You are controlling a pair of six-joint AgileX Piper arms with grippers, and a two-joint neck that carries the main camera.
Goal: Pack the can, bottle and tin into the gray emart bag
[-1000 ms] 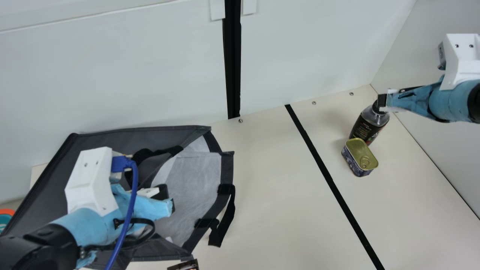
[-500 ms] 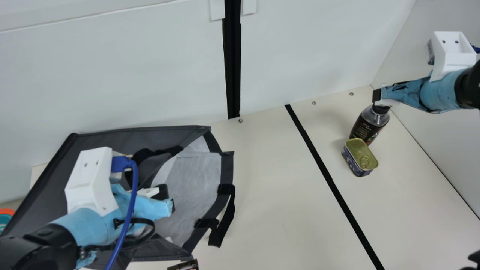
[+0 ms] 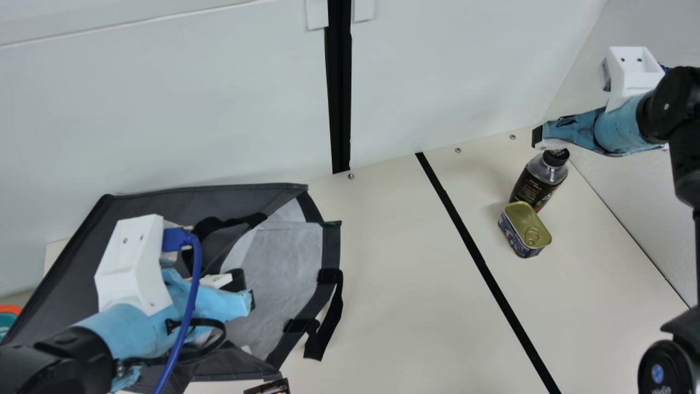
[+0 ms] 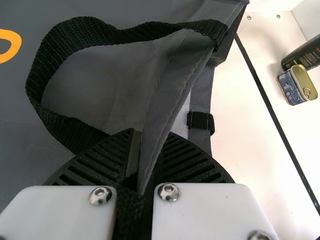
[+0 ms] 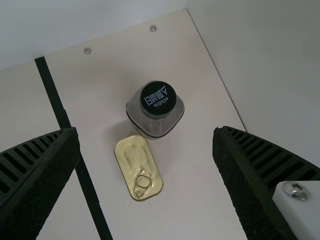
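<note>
Black-capped plastic bottle (image 3: 537, 183) is standing beside the rectangular gold-lidded tin (image 3: 525, 229), well apart from the gray fabric bag (image 3: 183, 206), which the left gripper (image 4: 148, 137) is pinching. Right gripper (image 5: 145, 131), spread, is hovering near the bottle; pick-up is apparently awaiting centring, lowering and closing.

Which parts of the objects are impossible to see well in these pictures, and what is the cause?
- Deeper inside of the gray fabric bag: covered by its folds and the left arm, main view.
- Base of the black-capped plastic bottle: behind the gold-lidded tin, main view.
- Orange-and-teal object: cut by main view's left edge.
- Dark printed object: cut by its bottom edge.
</note>
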